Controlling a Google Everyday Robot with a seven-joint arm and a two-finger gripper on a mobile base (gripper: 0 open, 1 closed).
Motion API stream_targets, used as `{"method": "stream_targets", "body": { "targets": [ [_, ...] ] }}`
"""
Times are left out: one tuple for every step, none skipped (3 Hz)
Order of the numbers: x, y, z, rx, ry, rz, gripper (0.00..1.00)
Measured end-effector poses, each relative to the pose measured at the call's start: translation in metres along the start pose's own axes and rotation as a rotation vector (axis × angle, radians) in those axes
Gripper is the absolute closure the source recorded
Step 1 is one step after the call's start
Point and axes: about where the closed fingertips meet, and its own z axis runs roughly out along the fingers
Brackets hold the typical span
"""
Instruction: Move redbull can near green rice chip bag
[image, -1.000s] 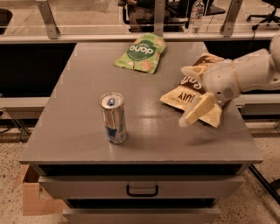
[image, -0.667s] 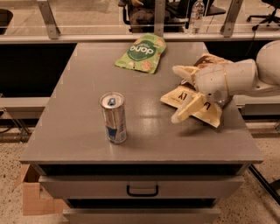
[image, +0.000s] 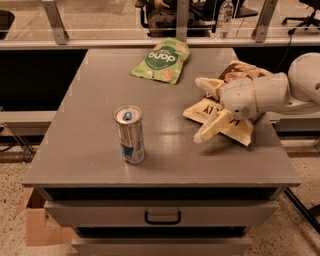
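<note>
The redbull can (image: 130, 134) stands upright on the front left part of the grey table (image: 90, 100); it is silver with blue patches low on its side. The green rice chip bag (image: 161, 60) lies flat at the back middle of the table. My gripper (image: 204, 110) reaches in from the right, above the table, to the right of the can and well apart from it. Its two cream fingers (image: 214, 125) are spread wide and hold nothing.
A larger brown-and-cream chip bag (image: 238, 125) lies on the right side of the table, partly hidden under my arm (image: 270, 92). A drawer with a handle (image: 162, 218) is in the table's front. A cardboard box (image: 37, 225) sits on the floor at the lower left. A railing runs behind the table.
My gripper has moved only slightly and is still over the brown-and-cream bag. The can and the green bag have not moved.
</note>
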Motion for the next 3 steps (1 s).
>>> {"method": "stream_targets", "body": {
  "targets": [
    [-0.009, 0.011, 0.022, -0.013, -0.089, -0.004, 0.0],
    [-0.022, 0.029, 0.049, -0.041, -0.185, -0.005, 0.0],
    [-0.045, 0.047, 0.064, -0.038, -0.207, 0.017, 0.0]
  ]
}}
